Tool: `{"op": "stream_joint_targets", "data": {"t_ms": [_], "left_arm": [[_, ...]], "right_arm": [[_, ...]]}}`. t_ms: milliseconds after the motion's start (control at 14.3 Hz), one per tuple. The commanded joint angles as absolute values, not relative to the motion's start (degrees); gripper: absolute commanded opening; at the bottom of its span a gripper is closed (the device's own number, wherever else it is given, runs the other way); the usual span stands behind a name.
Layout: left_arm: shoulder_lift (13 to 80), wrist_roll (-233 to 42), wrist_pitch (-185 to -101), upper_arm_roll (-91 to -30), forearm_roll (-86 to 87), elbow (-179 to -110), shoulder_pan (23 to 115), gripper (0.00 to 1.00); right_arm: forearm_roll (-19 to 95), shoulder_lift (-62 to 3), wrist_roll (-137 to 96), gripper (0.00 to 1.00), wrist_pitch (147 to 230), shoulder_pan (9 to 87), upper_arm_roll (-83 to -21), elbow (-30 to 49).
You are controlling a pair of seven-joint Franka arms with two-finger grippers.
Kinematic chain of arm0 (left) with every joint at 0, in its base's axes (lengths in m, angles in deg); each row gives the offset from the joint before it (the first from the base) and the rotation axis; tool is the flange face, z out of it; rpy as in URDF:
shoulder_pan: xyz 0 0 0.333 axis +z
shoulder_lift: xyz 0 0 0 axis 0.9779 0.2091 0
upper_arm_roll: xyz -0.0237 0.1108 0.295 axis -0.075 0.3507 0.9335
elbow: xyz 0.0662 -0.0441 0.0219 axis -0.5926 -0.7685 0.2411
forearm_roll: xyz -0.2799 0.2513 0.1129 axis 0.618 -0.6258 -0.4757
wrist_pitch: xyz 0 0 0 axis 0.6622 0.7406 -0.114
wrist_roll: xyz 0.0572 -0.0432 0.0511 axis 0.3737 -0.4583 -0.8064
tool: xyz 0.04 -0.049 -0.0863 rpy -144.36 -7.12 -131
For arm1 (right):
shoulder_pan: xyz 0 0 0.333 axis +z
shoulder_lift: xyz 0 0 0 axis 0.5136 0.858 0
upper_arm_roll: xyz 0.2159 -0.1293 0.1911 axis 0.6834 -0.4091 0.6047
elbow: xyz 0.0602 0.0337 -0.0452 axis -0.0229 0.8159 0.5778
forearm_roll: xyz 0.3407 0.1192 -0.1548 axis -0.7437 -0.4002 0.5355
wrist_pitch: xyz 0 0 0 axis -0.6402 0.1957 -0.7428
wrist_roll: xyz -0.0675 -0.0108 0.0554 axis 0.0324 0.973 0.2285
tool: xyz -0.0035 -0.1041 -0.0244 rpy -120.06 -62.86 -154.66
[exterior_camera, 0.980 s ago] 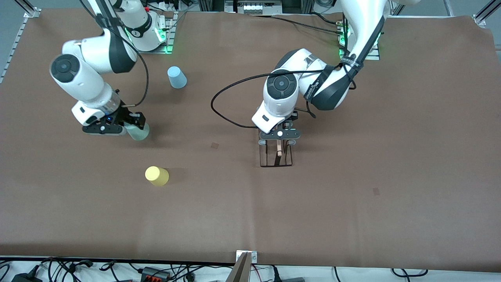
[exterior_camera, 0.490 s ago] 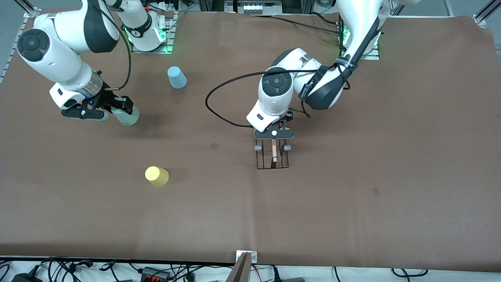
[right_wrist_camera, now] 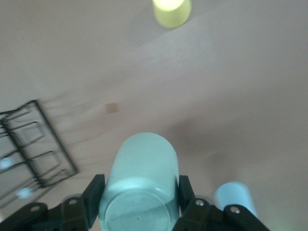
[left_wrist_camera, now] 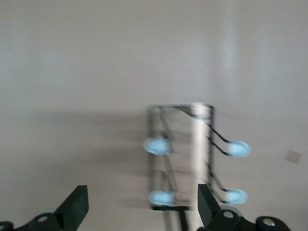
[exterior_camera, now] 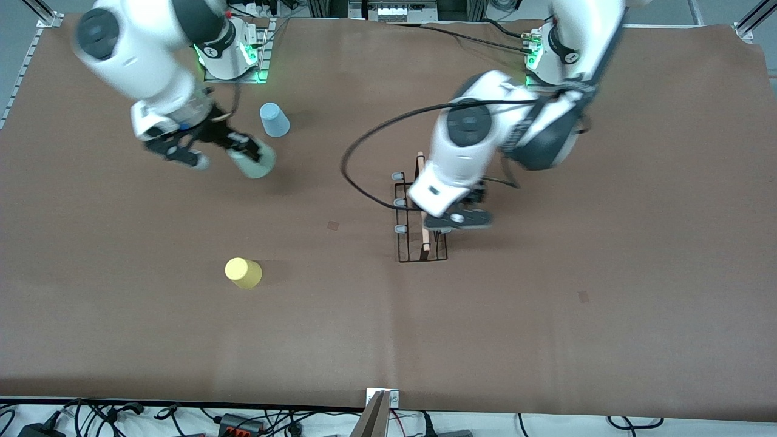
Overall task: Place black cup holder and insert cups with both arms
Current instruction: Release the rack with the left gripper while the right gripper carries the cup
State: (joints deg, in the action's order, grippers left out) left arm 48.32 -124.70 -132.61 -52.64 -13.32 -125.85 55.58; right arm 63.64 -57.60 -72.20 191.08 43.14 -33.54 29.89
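Front view: the black cup holder point(exterior_camera: 420, 217) stands mid-worktop; the left tool point(exterior_camera: 456, 220) hangs over it. Left wrist view: its jaws are wide, empty. Right wrist view: the right tool point(right_wrist_camera: 138, 201) clamps the green cup point(right_wrist_camera: 139, 185); a tilted cup might miss a peg.

Brown-covered table point(exterior_camera: 637, 243); tangled cables point(exterior_camera: 243, 419), perhaps power strips, along its camera-side edge

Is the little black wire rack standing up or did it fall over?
Standing up. The black wire cup holder sits flat on the brown table, wooden handle on top, capped pegs pointing upward.
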Motion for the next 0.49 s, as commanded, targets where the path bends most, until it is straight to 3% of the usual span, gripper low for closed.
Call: {"op": "stream_joint_targets", "data": {"t_ms": [0,210,420], "left_arm": [[43.8,-110.7,-126.9,-52.9,-14.0,-126.8,62.4,1.00],[41.3,-100.0,-122.1,-52.8,-14.2,-127.0,69.7,1.00],[39.6,-93.0,-120.2,-52.9,-14.0,-127.6,75.7,1.00]], "right_arm": [[63.8,-50.5,-87.9,0.39,190.6,47.0,-30.4,21.2],[68.4,-43.0,-102.7,0.39,191.2,54.8,-30.3,12.6],[74.4,-36.9,-113.9,0.39,195.4,61.6,-30.3,9.2]]}}
